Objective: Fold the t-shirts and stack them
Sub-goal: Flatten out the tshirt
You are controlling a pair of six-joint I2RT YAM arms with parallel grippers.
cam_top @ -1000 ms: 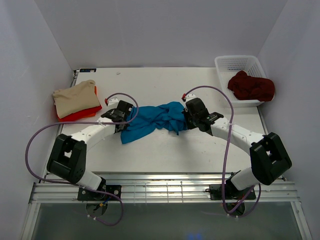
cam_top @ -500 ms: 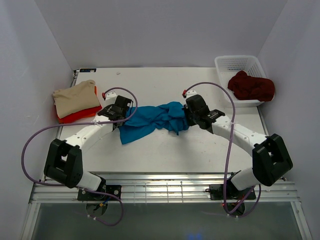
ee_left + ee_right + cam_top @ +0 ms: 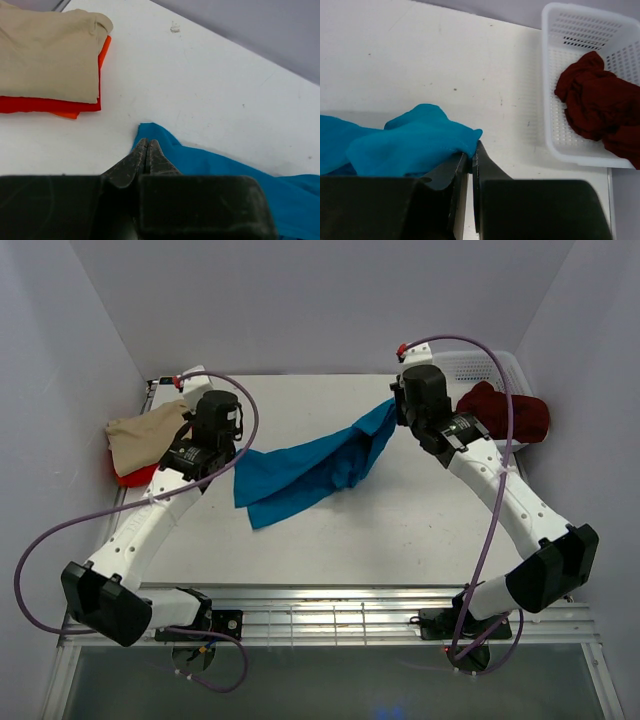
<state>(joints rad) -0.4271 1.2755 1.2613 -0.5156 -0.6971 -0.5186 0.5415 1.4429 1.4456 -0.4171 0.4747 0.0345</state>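
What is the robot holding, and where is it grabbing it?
The teal blue t-shirt. The left arm's fingers are shut on nothing, above the cloth, and the right arm's fingers pinch one end of it.

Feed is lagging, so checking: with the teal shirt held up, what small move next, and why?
Probably open the left gripper and bring it to the teal shirt. Only the right gripper is shut on an edge of the shirt, and its left end lies loose on the table; a second hold should help flatten it for folding.
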